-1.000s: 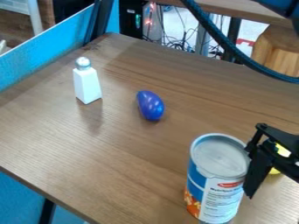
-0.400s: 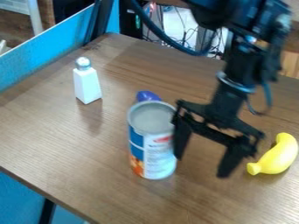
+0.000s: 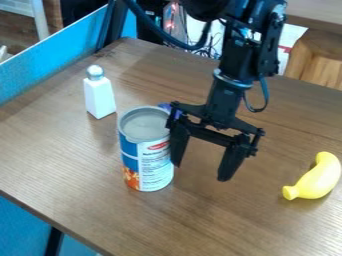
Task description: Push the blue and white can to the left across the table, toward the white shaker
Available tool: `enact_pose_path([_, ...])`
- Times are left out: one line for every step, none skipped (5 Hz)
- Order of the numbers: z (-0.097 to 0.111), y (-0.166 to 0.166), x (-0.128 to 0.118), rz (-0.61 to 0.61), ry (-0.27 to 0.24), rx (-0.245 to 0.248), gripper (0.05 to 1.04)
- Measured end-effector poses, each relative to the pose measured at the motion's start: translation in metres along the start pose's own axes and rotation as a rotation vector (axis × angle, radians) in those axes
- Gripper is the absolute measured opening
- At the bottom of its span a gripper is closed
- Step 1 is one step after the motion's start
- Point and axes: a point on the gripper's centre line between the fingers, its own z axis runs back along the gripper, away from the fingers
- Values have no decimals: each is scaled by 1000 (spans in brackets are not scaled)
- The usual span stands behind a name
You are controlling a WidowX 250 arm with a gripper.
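Note:
My gripper (image 3: 202, 170) hangs low over the middle of the table with its fingers spread and nothing between them. One finger is against or right beside the right side of an upright can (image 3: 148, 150) with a blue, white and orange label. Behind the can and that finger, a blue-purple egg-shaped object (image 3: 164, 106) is mostly hidden. A white shaker with a silver cap (image 3: 99, 95) stands at the upper left. The yellow banana (image 3: 318, 178) lies on the right side.
The brown wooden table (image 3: 87, 200) has its left edge beside a blue panel (image 3: 57, 62). Cables and a wooden stool (image 3: 319, 62) are beyond the far edge.
The can has slid left and toward the back, with the gripper moving left alongside it. The egg-shaped object is now mostly covered, and the whole banana has come into view.

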Motion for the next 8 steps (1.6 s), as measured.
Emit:
enact_pose_path([-1, 16, 0, 46, 40, 34, 1001])
enact_pose_path([9, 31, -8, 62, 62, 84, 1001])
enact_pose_path([14, 50, -13, 94, 79, 99, 1001])
enact_pose_path([15, 49, -11, 56, 74, 74, 1001])
enact_pose_path([38, 5, -1, -135, -33, -65, 1001])
enact_pose_path([58, -48, -4, -344, -130, -157, 1001])
enact_pose_path([70, -88, -3, -430, -173, -176, 1001])
enact_pose_path([65, -100, -5, -458, -151, -153, 1001])
